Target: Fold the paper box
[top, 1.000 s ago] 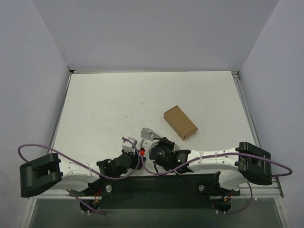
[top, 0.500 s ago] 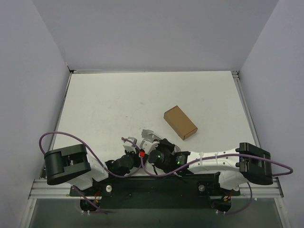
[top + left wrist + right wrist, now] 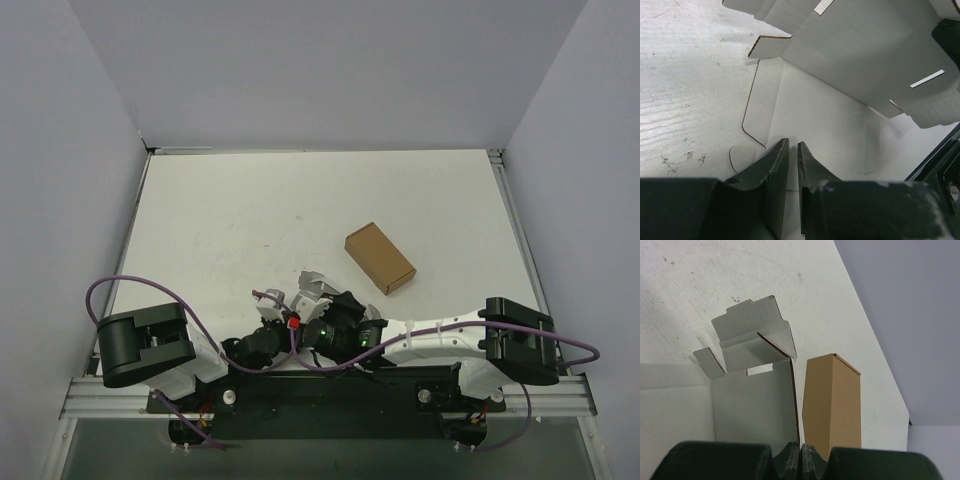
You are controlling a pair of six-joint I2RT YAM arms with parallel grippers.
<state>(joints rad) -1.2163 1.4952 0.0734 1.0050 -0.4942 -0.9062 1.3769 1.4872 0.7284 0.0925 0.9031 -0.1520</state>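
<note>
We count one thin white-grey notched paper box blank, one small closed brown cardboard box, one white table and two dark grippers: left gripper, right gripper.

- Paper box: thin card, smooth and matt, grey-white on its faces. The cut edges show a brown core.
- Brown box: kraft cardboard, matt and smooth.
- Table: white matt top with a fine grain, speckled with dark scuffs and scratches.
- Walls: plain pale grey-lilac panels, matt, with no visible texture.
- Left gripper: fingers of dark matt plastic, chipped pale along one edge.
- Right gripper: dark matt fingers with a greenish cast.
- Arm housings: smooth white plastic links, with black joint blocks showing a faint sheen.
- Cables: smooth purple sheath.
- Rail: bare silver metal along the near edge.
</note>
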